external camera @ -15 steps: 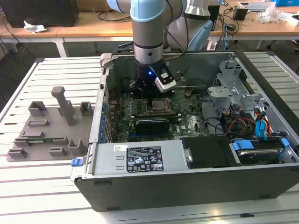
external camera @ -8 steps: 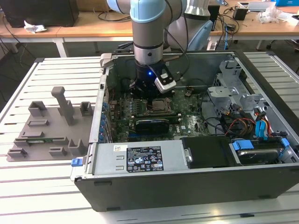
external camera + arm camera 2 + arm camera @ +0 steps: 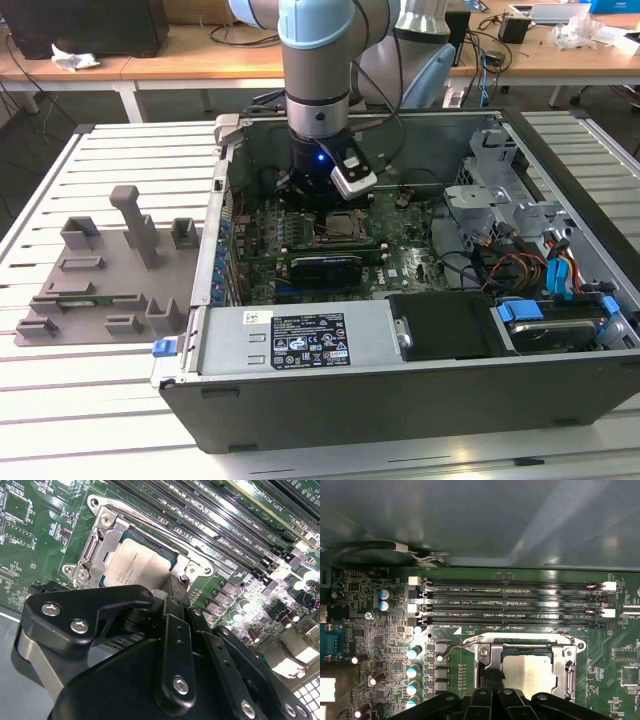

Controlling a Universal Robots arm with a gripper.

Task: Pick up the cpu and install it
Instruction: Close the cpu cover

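My gripper [image 3: 320,205] low over motherboard socket [image 3: 95,540], cpu [image 3: 137,562] lying flat inside for install; grip state: shut, holding nothing.

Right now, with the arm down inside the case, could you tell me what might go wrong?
1. The tool stands at the edge of the cpu, so a sideways slip could drag or tilt the chip.
2. The socket frame closely surrounds the cpu, so the tool might snag on it.
3. The lever, a thin wire beside the socket frame, lies near the tool and could get caught or bent.
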